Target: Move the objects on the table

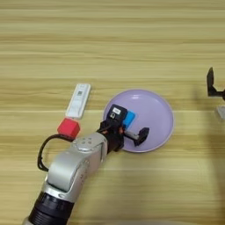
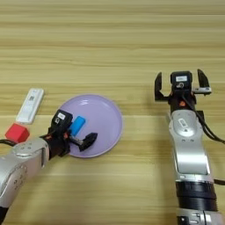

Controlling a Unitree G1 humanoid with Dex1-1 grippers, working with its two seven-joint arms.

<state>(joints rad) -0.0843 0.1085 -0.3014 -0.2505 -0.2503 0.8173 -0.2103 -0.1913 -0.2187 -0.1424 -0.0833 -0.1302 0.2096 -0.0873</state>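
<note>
The blue bar (image 1: 129, 118) lies flat on the lilac plate (image 1: 158, 112), in its left part, tilted steeply across the table's grain. The left gripper (image 1: 131, 127) sits over that same side of the plate with its fingers spread apart; one black finger (image 1: 143, 134) reaches out over the plate's lower area, the other lies by the plate's left rim, and the bar rests between them (whether either finger touches it cannot be determined). The bar is not lifted. The red cube (image 1: 68, 128) stands on the wooden table (image 1: 132, 44) off the plate, to the left of it and just beside the left arm's cable. A white rectangular device (image 1: 78, 100) lies above the cube, near the plate's upper-left edge but clear of it. The right gripper (image 2: 181, 88) is well apart from the plate, to its right, over bare table; its two fingers stand wide apart and hold nothing.
</note>
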